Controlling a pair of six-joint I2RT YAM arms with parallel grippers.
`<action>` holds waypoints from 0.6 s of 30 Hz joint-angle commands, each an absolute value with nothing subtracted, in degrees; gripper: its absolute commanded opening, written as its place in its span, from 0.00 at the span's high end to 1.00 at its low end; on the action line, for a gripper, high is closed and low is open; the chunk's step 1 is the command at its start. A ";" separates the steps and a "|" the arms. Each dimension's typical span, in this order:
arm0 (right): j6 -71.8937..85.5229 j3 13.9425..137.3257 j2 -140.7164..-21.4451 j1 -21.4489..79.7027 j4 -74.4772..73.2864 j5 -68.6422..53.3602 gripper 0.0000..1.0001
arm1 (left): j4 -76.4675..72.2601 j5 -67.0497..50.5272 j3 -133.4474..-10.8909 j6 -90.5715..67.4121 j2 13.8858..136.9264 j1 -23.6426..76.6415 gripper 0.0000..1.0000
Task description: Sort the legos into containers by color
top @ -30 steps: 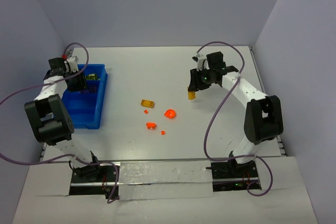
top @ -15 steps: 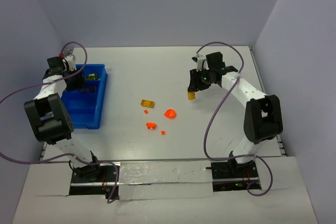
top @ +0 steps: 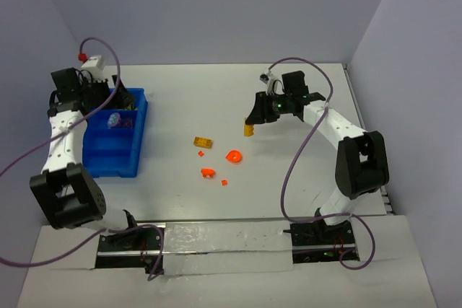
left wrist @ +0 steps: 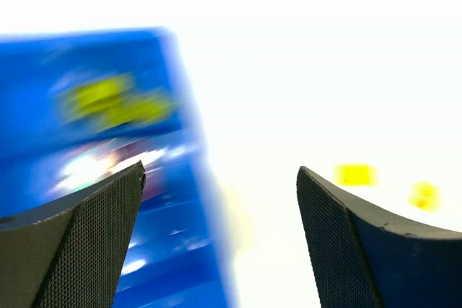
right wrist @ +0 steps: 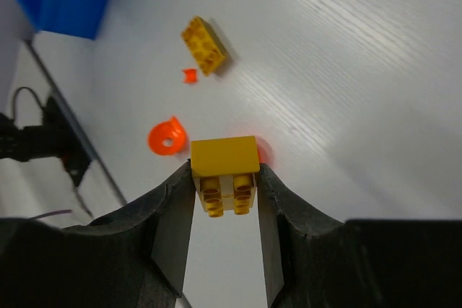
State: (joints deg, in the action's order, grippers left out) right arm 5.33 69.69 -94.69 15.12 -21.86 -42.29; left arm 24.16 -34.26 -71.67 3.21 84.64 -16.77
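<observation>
The blue tray (top: pixel 115 151) stands at the table's left side, blurred in the left wrist view (left wrist: pixel 173 250). Olive-green legos (top: pixel 128 106) lie in its far compartment. A pale purple piece (top: pixel 113 119) lies in the compartment just nearer. My left gripper (top: pixel 101 100) hangs open and empty above the tray's far end, its fingers wide apart (left wrist: pixel 220 171). My right gripper (top: pixel 250 124) is shut on a yellow brick (right wrist: pixel 224 155) and holds it above the table's middle. Below lie a flat yellow brick (top: pixel 203 142), an orange ring piece (top: pixel 233 156) and small orange bits (top: pixel 208 172).
Grey walls close in the table on the left, back and right. Purple cables loop from both arms, one (top: pixel 292 171) over the table's right half. A tiny orange bit (top: pixel 224 182) lies nearest the front edge.
My left gripper has opened and risen back from the tray, and the pale purple piece now shows in it. My right gripper has carried the yellow brick leftward, towards the loose pieces.
</observation>
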 commanded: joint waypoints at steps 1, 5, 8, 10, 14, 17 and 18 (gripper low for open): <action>23.34 67.48 -91.18 16.85 -1.26 -56.27 1.00 | 18.55 -54.79 -65.31 -5.71 77.77 -5.68 0.09; 35.33 65.19 -90.78 19.69 10.35 -58.02 1.00 | 15.20 -57.80 -60.91 -12.53 77.26 4.41 0.11; 44.88 63.19 -90.47 21.79 23.08 -59.01 1.00 | 10.85 -58.12 -59.23 -16.17 77.29 7.22 0.12; 48.43 63.40 -91.15 23.71 27.11 -59.39 1.00 | 8.43 -58.89 -58.50 -19.60 77.62 8.59 0.12; 51.64 64.80 -92.94 26.96 31.31 -59.69 1.00 | 8.26 -60.75 -59.23 -19.21 78.89 11.87 0.12; 53.20 65.73 -94.18 28.00 32.87 -60.50 1.00 | 7.22 -64.24 -59.26 -19.65 79.76 13.51 0.12; 53.72 66.09 -94.66 28.44 33.35 -60.79 1.00 | 5.78 -66.23 -58.82 -20.64 80.03 13.74 0.12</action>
